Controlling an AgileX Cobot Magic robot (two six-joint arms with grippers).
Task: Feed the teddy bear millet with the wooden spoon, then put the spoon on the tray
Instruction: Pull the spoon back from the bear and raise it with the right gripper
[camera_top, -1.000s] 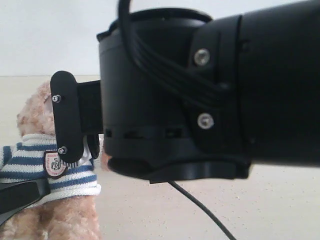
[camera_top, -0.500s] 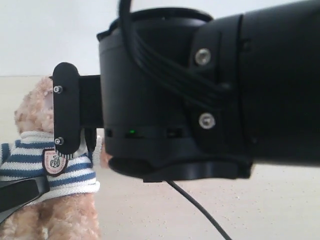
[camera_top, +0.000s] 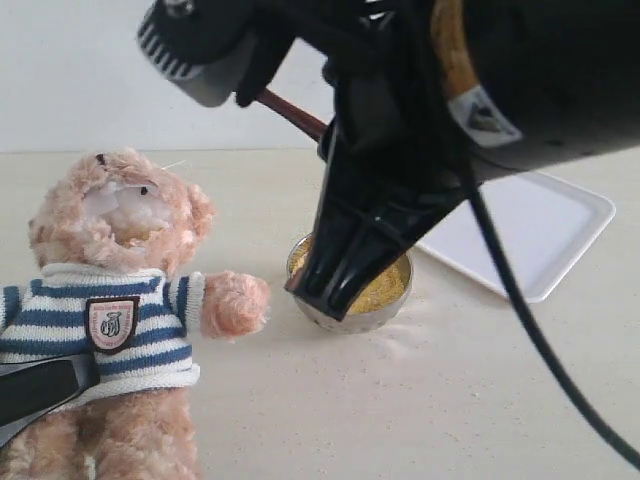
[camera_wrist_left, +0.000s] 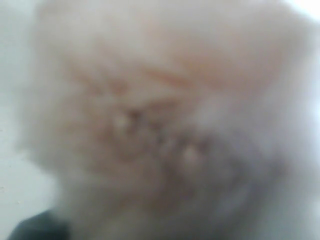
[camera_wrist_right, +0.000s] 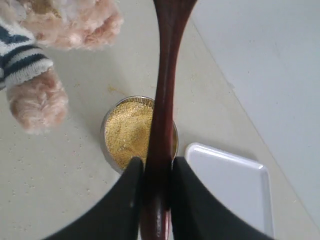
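Seen from the right wrist: spoon (camera_wrist_right: 167, 75) pinched by its handle between the two black fingers (camera_wrist_right: 127, 200) of the right gripper (camera_wrist_right: 155, 167), reaching out across the bowl (camera_wrist_right: 107, 145) of millet (camera_wrist_right: 130, 132). Also there: tray (camera_wrist_right: 235, 190) just beside the bowl but apart from it, and a paw of the bear (camera_wrist_right: 37, 102) on the bowl's other side.

Seen only from outside: the whole seated bear, head up, one arm stretched toward the bowl without touching it. Only a short red-brown stretch of spoon slanting up out of the gripper. A few spilled grains on the table (camera_top: 400, 420) by the bowl. Much hidden there behind the right arm (camera_top: 520, 70).

At that view's lower left, a dark bar across the bear's side, apparently the left gripper (camera_top: 40, 390).

From the left wrist: nothing but blurred tan fur. That pincer is partly spread.
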